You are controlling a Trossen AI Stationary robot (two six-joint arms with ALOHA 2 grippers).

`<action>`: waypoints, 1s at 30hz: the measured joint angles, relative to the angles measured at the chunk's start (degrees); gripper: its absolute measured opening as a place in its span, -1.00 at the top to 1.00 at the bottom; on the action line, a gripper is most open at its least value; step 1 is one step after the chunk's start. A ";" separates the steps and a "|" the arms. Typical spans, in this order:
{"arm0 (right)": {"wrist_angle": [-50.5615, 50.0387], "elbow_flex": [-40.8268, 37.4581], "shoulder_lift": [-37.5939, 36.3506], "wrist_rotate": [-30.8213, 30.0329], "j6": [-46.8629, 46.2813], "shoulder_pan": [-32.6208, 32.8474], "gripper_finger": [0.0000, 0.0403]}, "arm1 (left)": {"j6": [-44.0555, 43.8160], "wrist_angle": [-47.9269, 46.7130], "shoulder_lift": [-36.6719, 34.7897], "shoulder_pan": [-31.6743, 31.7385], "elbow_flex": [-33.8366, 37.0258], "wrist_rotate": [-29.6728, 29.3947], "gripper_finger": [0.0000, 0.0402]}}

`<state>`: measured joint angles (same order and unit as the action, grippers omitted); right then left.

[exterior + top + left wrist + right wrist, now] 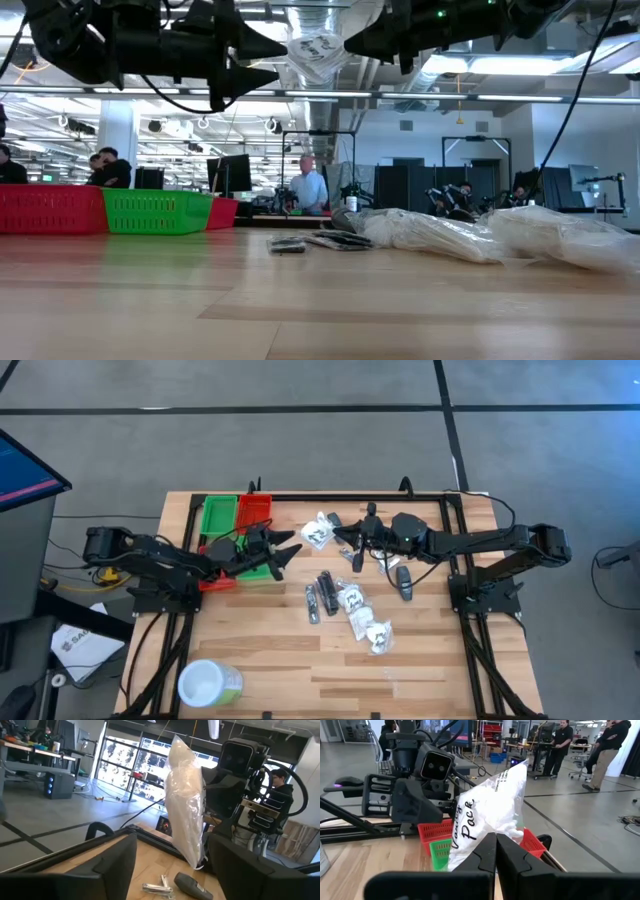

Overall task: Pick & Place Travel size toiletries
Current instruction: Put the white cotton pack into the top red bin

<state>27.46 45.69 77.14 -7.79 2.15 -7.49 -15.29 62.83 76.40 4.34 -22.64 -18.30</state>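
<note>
Pinched shut on a white packet (490,805) with the right gripper (495,851). Held up in the air above the far middle of the table (260,650), dark print "Pack" showing on the crinkly wrap.

Facing that packet from the other side with the left gripper (290,548), fingers (112,865) spread wide and grasping nothing. Cannot tell whether they touch the wrap. Hovering at the edge of the green bin (218,516).

Beside the green bin, touching it, a red bin (254,509), both at the far left of the table. Partly covered by the left arm, so cannot tell what is in them. At the near left corner, a green tub (208,682) with a white lid.

Loose on the wooden boards in the middle:
- two slim tubes (320,596) side by side
- three more white packets (356,601) running toward the near right, just beside the tubes
- a dark oval bottle (404,582) apart, under the right arm

Past the table, an open workshop with grey floor, desks, screens and ducts overhead. Several people standing in the background (310,186).
</note>
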 joint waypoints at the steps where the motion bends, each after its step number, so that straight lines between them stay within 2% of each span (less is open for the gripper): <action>1: 0.00 0.00 0.00 -0.02 0.00 -0.02 1.00 | 0.01 0.11 0.64 0.00 -0.54 0.52 -0.24; 7: 0.00 0.00 0.00 0.00 -0.02 0.00 1.00 | 1.18 0.63 3.25 0.00 -2.98 0.79 -0.25; 13: -0.22 0.00 0.00 0.00 -0.04 0.04 1.00 | 1.51 0.78 3.33 0.58 -3.47 0.81 -0.12; 19: -0.22 0.00 0.00 0.00 -0.04 0.04 1.00 | 1.52 0.97 3.21 2.20 -3.47 4.36 0.28; 26: -0.24 0.00 0.00 0.00 -0.07 0.04 1.00 | 2.45 1.11 3.20 3.47 -3.47 5.66 0.92; 30: -0.26 0.00 0.00 0.00 -0.11 0.04 1.00 | 3.04 1.11 3.20 3.48 -3.47 7.40 0.98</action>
<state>27.20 45.69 77.14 -7.79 2.04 -7.44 -12.25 63.94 79.59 7.81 -26.11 -10.91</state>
